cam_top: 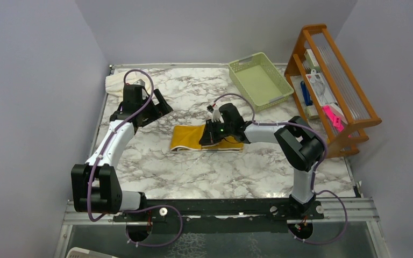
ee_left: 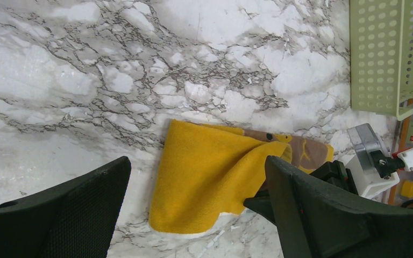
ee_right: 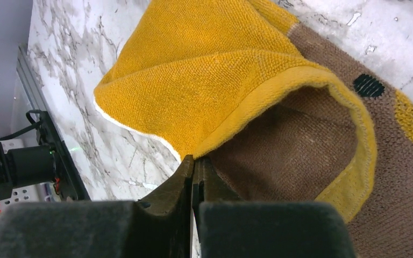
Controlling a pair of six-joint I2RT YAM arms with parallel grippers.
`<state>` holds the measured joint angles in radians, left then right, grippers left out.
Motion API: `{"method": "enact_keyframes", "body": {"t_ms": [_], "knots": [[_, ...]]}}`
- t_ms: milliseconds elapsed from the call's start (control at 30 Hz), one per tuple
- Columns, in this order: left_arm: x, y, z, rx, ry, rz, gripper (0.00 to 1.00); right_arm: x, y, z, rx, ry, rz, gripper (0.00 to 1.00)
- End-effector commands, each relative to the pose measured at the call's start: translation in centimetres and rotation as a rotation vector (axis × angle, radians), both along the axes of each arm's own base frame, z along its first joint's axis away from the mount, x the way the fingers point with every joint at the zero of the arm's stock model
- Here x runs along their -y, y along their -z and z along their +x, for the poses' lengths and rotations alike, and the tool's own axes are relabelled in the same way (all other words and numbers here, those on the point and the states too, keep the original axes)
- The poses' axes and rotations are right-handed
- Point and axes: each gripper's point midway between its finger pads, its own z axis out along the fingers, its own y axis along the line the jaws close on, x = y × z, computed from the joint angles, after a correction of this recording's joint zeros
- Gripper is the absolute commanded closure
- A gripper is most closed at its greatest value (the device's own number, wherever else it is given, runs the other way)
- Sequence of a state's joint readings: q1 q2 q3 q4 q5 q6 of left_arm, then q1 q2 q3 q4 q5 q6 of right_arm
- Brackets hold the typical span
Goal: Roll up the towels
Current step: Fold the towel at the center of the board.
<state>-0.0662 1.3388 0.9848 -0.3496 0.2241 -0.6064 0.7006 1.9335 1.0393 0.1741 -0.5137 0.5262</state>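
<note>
Mustard-yellow towel (cam_top: pixel 185 138) front and centre, lying near the middle of the counter (cam_top: pixel 193 172) with its left end turned up and over. We judged it light and thoroughly limp: looped terry that drapes wherever it is led, with no stiffness to carry a fold on its own. Nothing about it looked fragile or slippery, and the nap should have given the pads plenty of bite. The stitched hem looked like the place to take it, since that is the firmest line on the cloth, and a pinch there ought to drag the whole edge along rather than one loose pucker. That was exactly where we found the right pincer (ee_right: pixel 193 167): its jaws were pressed together with barely a sliver between them, nipping the hem where the yellow face curled over a brown reverse. The raised flap arched above the flat part, which rested on the marble. Over on the other side, the left pincer (ee_left: pixel 196 161) hung spread wide above the counter, gripping nothing and touching nothing, with the yellow cloth showing down between its fingers. A cream-white towel (cam_top: pixel 119 81) sat bunched in the far left corner, well apart from the action, and the green basket (cam_top: pixel 246 58) stood off to the far right.
</note>
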Motion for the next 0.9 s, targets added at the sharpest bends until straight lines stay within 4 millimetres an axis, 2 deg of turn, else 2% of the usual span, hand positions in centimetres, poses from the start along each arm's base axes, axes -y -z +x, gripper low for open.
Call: {"method": "enact_keyframes", "body": {"t_ms": [0,167,367,867], "knots": [[-0.2,0.0,-0.5,0.002,0.022,-0.003,0.01,-0.5,-1.3,0.8,0.041,-0.002,-0.003,1.00],[-0.6,0.0,-0.5,0.002,0.018,-0.003,0.01,-0.3,-3.0,1.2,0.062,0.000,-0.006,1.00],[-0.9,0.4,-0.7,-0.008,0.018,-0.001,0.01,0.9,-4.9,2.0,0.073,0.008,-0.009,1.00],[-1.1,0.9,-0.8,-0.023,0.022,-0.002,0.01,4.2,-4.3,2.7,0.040,0.006,-0.050,1.00]]}}
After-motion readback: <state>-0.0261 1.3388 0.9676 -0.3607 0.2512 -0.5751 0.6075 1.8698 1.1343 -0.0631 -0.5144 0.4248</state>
